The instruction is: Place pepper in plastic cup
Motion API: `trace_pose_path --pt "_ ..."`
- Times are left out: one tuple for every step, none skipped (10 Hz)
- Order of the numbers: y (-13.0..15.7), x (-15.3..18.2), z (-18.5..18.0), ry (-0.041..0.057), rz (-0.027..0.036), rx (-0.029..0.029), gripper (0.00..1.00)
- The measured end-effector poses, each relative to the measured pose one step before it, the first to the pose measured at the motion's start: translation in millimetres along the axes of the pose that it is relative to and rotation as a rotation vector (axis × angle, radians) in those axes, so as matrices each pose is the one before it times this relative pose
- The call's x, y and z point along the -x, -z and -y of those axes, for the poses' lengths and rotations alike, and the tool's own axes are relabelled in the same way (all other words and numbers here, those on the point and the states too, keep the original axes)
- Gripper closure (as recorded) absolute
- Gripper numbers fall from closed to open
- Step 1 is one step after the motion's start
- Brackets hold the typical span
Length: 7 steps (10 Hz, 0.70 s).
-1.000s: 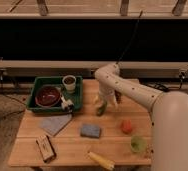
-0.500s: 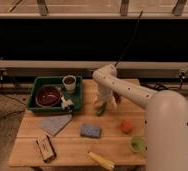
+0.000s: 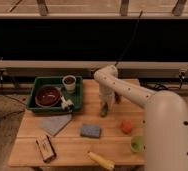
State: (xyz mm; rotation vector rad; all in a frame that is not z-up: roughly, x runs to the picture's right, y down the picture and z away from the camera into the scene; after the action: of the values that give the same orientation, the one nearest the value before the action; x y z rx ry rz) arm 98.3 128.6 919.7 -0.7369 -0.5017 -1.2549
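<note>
My gripper [image 3: 105,103] hangs over the middle of the wooden table [image 3: 72,145], pointing down. It is closing on the pepper [image 3: 104,110], a small dark green piece that lies just under the fingers, on the tabletop. The plastic cup [image 3: 137,144], light green and short, stands near the table's front right corner, well to the right of the gripper and nearer the camera. My white arm [image 3: 157,115] sweeps in from the right and passes beside the cup.
An orange-red fruit [image 3: 125,126] lies between gripper and cup. A blue sponge [image 3: 90,130], grey cloth [image 3: 55,123], brown block [image 3: 46,147] and yellow item [image 3: 101,160] lie in front. A green tray [image 3: 40,83] at back left holds a bowl and a white cup [image 3: 69,82].
The arm has hardly moved. The gripper at the pepper has shifted slightly right and toward the front.
</note>
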Motion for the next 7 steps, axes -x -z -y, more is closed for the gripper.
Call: trace_pose_path --pt "-1.49 0.42 -2.73 -0.00288 0.00325 0.00073 0.84" --pt "-0.71 0.68 -3.18 -0.0022 0.00157 0.00054 0.93" --pt "-0.13 2.52 -5.64 -0.00167 0.00145 -0.00159 0.99" --pt "1.16 2.36 -3.76 0.00138 -0.00114 -0.002 1.0" --pt "10.73 4.45 -5.43 0.00625 -0.01326 -0.01807 1.0" --pt "12.71 6.57 -6.24 0.00844 -0.0126 -0.01447 1.0" --pt "13.85 10.31 -8.08 0.01012 -0.01511 -0.01718 1.0"
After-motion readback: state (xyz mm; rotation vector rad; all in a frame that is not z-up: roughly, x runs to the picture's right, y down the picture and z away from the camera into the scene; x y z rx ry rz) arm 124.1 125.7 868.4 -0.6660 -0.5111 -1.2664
